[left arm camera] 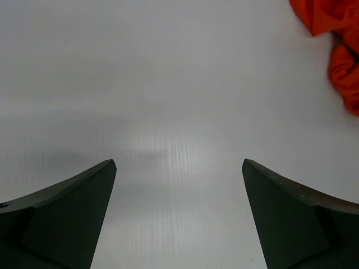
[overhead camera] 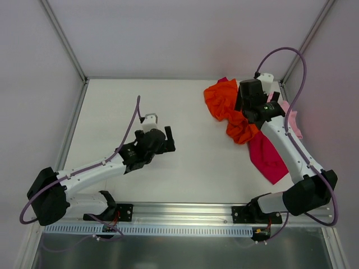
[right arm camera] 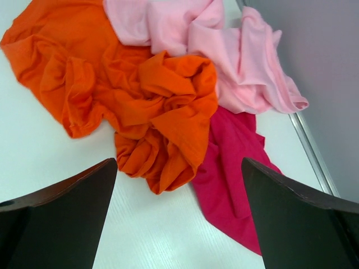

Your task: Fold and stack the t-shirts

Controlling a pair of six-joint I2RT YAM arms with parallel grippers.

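Observation:
Three t-shirts lie crumpled in one heap at the back right of the table. The orange t-shirt [overhead camera: 224, 103] [right arm camera: 129, 95] is bunched on the left of the heap. Against the right wall lies the pink t-shirt [overhead camera: 293, 122] [right arm camera: 224, 56]. The magenta t-shirt [overhead camera: 268, 158] [right arm camera: 233, 168] spreads toward the front, partly under the orange one. My right gripper [overhead camera: 247, 103] [right arm camera: 178, 165] hangs above the heap, open, with nothing between its fingers. My left gripper [overhead camera: 170, 140] [left arm camera: 178, 168] is open over bare table at mid-left, well away from the heap; an edge of the orange t-shirt [left arm camera: 336, 39] shows in its wrist view.
The white table [overhead camera: 185, 168] is walled at the back and on both sides. The right wall and its metal rail [right arm camera: 311, 151] run close beside the pink shirt. An aluminium rail [overhead camera: 179, 210] carrying both arm bases lines the near edge.

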